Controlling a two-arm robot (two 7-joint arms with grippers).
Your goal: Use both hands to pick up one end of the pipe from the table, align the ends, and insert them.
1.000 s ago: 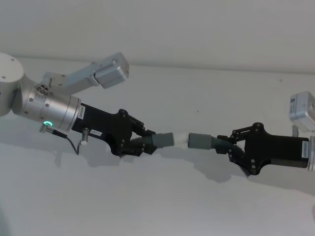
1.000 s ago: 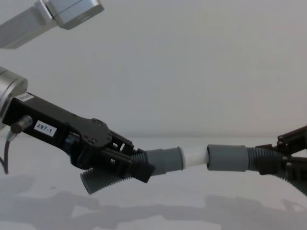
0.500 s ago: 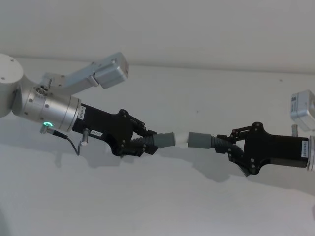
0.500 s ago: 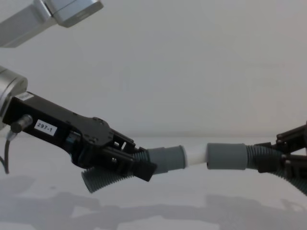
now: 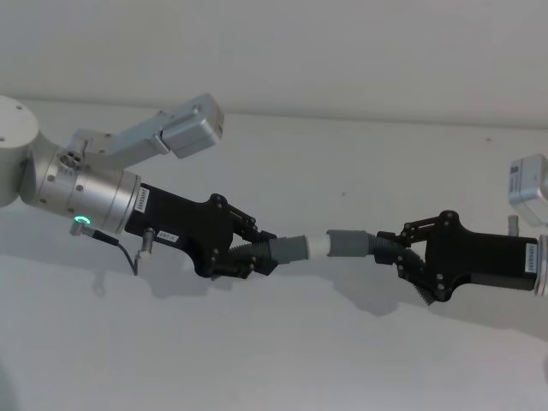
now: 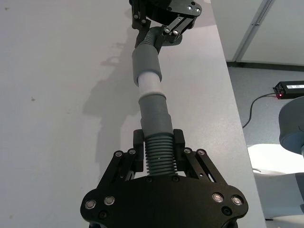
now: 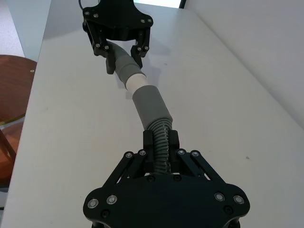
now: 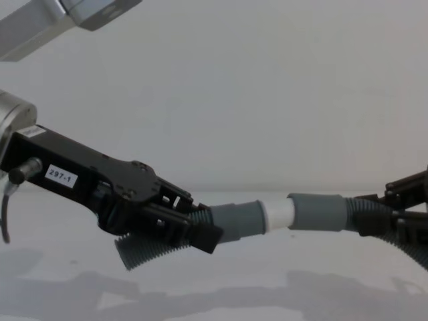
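**Inspector A:** Presently, starting at the left: the left gripper [image 5: 257,253] is clamped on the ribbed body of the left pipe piece [image 5: 272,252], holding it clear above the table [image 5: 274,360]. The chest view shows the free ribbed tail drooping below the fingers. Its smooth cuff points right, with the white tip [image 5: 318,247] leading.

**Inspector B:** And the joint itself?

**Inspector A:** The white tip meets the mouth of the hollow cuff [image 5: 348,243]. From the left wrist view a band of white remains exposed between the two grey cuffs, so I judge the insertion begun but not seated.

**Inspector B:** Right side?

**Inspector A:** The right gripper [image 5: 401,256] is closed on the ribbed section of the right pipe piece [image 5: 377,248], just behind the hollow cuff, also held off the table.

**Inspector B:** Risks?

**Inspector A:** Three. In the right wrist view the two pieces meet at a slight angle; pushing along crooked axes could jam the tip against the cuff rim. Both grips sit on flexible ribbing, so axial force may buckle the hose rather than drive the tip home. And the ribs could slide through the fingers under load, which would lose the alignment.
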